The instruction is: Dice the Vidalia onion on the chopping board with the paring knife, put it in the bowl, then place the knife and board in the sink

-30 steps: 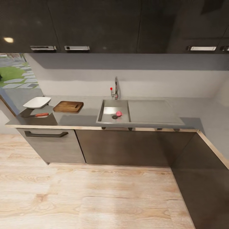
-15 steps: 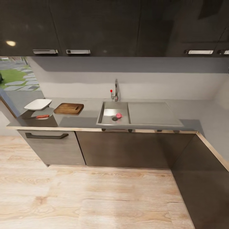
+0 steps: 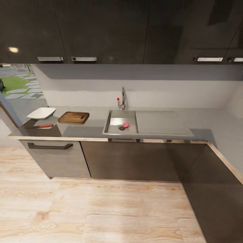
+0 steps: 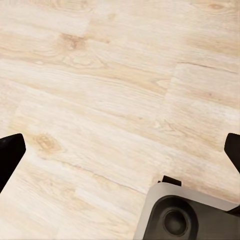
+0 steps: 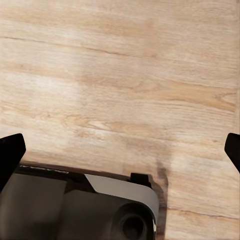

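Onion [image 3: 126,124] is sitting in the sink [image 3: 114,116] by the drain; I'm seeing both grippers [image 4: 120,150] [image 5: 120,150] hanging spread wide, empty, over the wood floor [image 3: 101,209].

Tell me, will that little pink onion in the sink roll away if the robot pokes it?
Probably, yes. The onion looks round, so a nudge would likely set it rolling. It lies loose on the flat bottom of the sink, right beside the drain, but the basin walls should keep it in. It looks small, so probably light to lift.
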Controlling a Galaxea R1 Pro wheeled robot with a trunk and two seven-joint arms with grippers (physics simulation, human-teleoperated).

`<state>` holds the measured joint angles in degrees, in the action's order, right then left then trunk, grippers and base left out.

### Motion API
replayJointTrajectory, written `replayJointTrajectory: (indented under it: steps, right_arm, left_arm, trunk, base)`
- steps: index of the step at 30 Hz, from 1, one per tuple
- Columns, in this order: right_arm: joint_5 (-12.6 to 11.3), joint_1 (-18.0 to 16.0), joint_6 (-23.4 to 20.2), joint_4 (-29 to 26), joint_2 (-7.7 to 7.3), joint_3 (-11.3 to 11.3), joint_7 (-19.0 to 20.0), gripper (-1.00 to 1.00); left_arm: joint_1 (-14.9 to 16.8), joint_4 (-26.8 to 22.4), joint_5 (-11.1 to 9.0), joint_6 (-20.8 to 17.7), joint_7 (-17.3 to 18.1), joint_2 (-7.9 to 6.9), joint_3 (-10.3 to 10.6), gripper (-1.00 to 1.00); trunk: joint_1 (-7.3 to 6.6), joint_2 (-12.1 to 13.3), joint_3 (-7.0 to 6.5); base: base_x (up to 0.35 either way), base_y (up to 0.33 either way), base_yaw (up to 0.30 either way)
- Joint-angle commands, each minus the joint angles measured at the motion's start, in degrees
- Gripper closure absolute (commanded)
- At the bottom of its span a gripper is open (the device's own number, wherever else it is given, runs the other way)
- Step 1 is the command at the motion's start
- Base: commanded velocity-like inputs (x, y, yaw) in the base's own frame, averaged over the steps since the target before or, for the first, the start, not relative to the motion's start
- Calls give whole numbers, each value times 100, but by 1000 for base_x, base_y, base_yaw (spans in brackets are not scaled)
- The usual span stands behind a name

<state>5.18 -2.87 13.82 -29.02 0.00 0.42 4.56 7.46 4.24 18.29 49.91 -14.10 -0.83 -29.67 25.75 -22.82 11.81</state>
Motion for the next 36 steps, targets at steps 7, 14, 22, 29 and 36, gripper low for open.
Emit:
replayJointTrajectory:
  steps: [7, 14, 22, 29, 36]
  right_arm:
    - [54, -3, 16, 1, 0, -6, 1, -100]
    - [54, -3, 16, 1, 1, -6, 1, -100]
    - [54, -3, 16, 1, 0, -6, 1, -100]
    - [54, -3, 16, 1, 0, -6, 1, -100]
    - [54, -3, 16, 1, 0, -6, 1, -100]
  left_arm:
    - [10, 24, 61, 28, -40, -5, -30, -100]
    - [10, 24, 61, 28, -40, -5, -30, -100]
    - [10, 24, 61, 28, -40, -5, -31, -100]
    - [10, 24, 61, 28, -40, -5, -30, -100]
    - [10, 24, 61, 28, -40, -5, -30, -100]
  trunk:
    - [3, -10, -53]
    - [3, -10, -116]
    - [3, -10, -188]
    - [3, -10, -251]
    - [3, -10, -314]
  base:
    - [0, 0, 0]
    - [0, 0, 0]
    - [0, 0, 0]
    - [0, 0, 0]
    - [0, 0, 0]
